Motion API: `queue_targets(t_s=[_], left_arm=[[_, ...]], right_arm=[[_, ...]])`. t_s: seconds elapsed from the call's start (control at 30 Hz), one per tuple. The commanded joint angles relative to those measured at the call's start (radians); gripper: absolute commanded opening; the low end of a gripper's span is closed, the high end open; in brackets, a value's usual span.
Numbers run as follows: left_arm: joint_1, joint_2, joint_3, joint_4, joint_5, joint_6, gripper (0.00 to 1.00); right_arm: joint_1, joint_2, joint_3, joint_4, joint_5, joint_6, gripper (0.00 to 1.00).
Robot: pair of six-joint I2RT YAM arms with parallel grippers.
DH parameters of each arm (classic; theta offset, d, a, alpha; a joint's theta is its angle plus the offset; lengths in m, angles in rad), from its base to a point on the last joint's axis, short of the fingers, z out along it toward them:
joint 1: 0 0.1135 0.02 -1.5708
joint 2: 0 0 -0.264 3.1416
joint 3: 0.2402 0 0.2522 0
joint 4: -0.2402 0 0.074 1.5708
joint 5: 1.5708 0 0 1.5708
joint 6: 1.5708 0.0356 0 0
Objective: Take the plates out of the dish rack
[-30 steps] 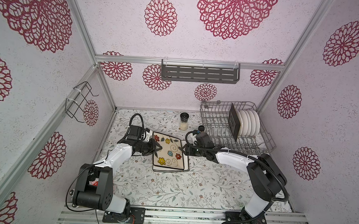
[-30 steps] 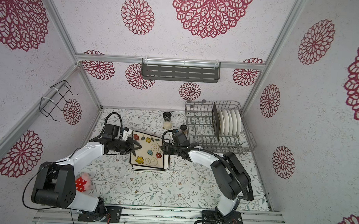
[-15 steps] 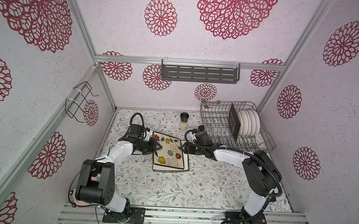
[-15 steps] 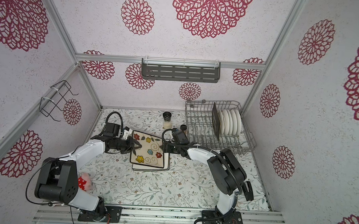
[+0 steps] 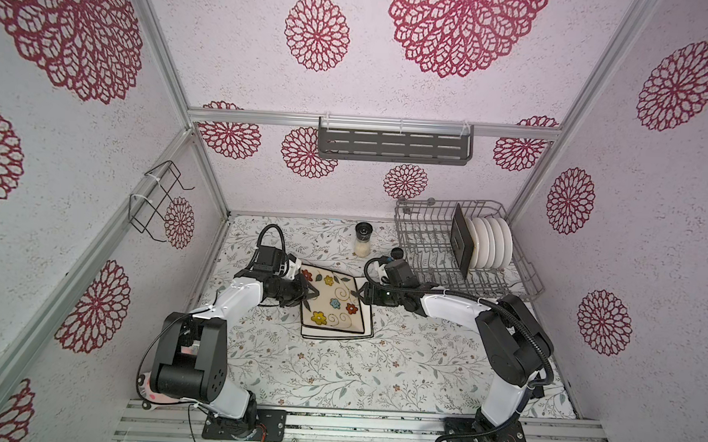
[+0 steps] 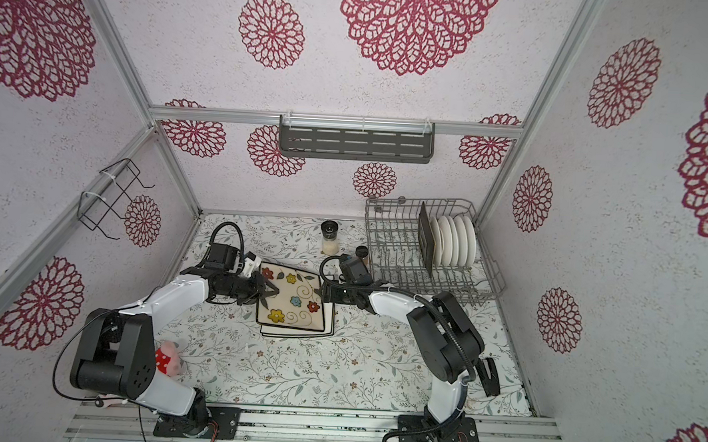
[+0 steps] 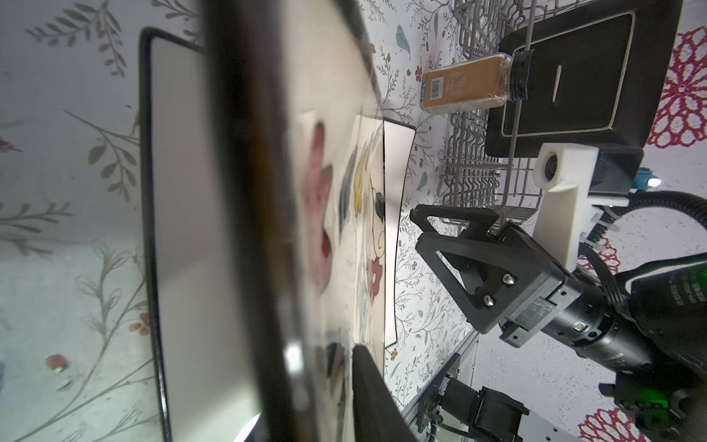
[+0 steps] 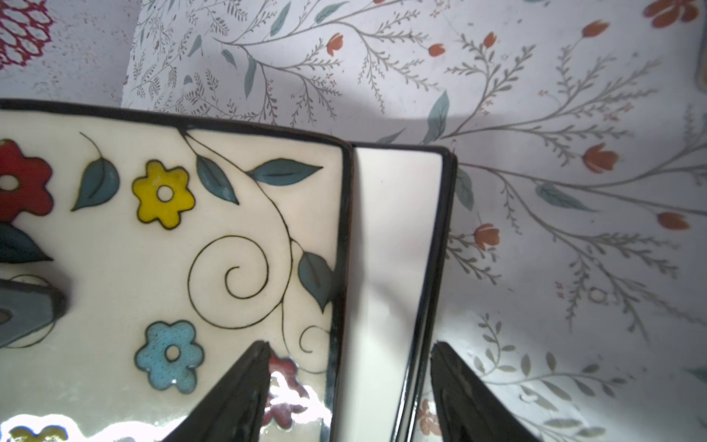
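Mid-table, a flowered cream plate (image 5: pixel 333 302) is lying askew on a stack of cream plates (image 5: pixel 338 335). The left gripper (image 5: pixel 309 296) is sitting at its left rim, and I cannot tell whether it is gripping. The right gripper (image 5: pixel 363 294) is gaping wide at the right rim. Farther back, the dish rack (image 5: pixel 524 276) is holding an upright black square plate (image 5: pixel 461 244) and white round plates (image 5: pixel 492 244).

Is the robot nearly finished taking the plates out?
Partly. Cream plates lie stacked on the table, the flowered plate on top. Both grippers are at it: the right gripper is open across its edge; whether the left gripper grips is unclear. Still in the dish rack: one black plate and a row of white plates.
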Motion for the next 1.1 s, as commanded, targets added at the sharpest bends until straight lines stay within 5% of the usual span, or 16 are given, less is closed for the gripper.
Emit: queue_targets(t_s=[0.0, 1.07], left_arm=[[-0.003, -0.005, 0.025, 0.023, 0.023, 0.032, 0.28], [-0.007, 0.046, 0.016, 0.019, -0.047, 0.03, 0.35]], right_arm=[[-0.006, 0.01, 0.035, -0.003, -0.013, -0.022, 0.69], [-0.006, 0.043, 0.052, -0.01, -0.058, -0.039, 0.69]])
